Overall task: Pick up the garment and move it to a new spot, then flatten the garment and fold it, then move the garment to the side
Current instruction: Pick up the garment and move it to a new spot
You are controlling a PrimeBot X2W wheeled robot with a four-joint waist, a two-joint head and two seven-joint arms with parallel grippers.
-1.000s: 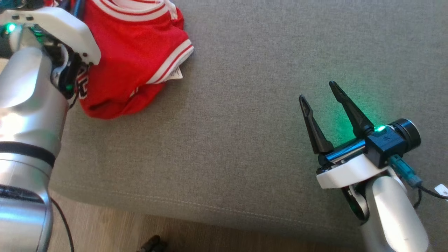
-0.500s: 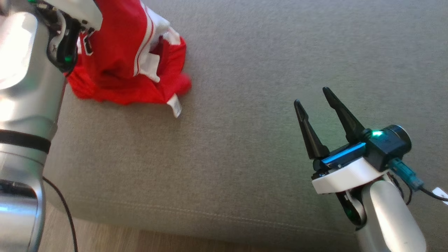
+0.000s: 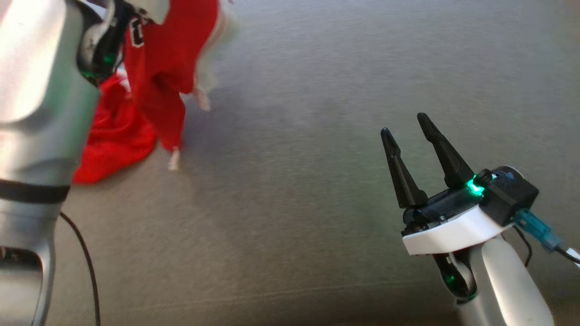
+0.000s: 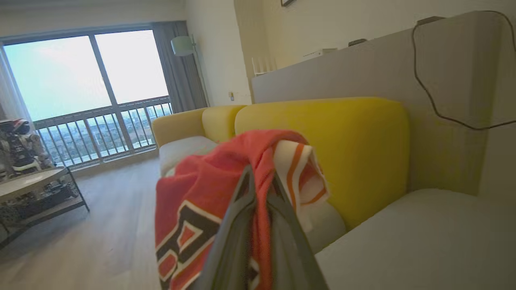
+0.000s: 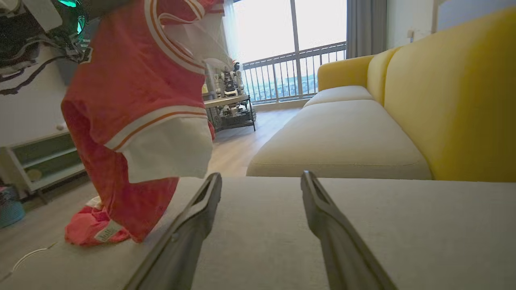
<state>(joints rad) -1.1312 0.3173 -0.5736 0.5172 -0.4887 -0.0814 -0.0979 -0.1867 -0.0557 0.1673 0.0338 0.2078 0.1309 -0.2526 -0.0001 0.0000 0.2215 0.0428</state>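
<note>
The garment [image 3: 158, 81] is a red jersey with white and red striped trim and black-and-white lettering. It hangs from my left gripper [image 4: 262, 181], which is shut on a fold of it near the trim. In the right wrist view the garment [image 5: 137, 104] dangles above the grey cushion [image 3: 317, 136], its lowest part still bunched on the surface at the left. My right gripper [image 3: 405, 126] stands open low over the cushion at the lower right, nothing between its fingers [image 5: 201, 209].
A yellow sofa [image 5: 403, 100] with pale seat cushions stands beyond the grey cushion. A low table [image 5: 229, 104] and a balcony window lie further off. A black cable [image 3: 86, 267] hangs by my left arm. The wood floor shows at the left.
My left arm has risen and lifted the garment off the cushion, so it now hangs long instead of lying in a heap. The head view has shifted. My right gripper has also moved up and sideways, still open.
</note>
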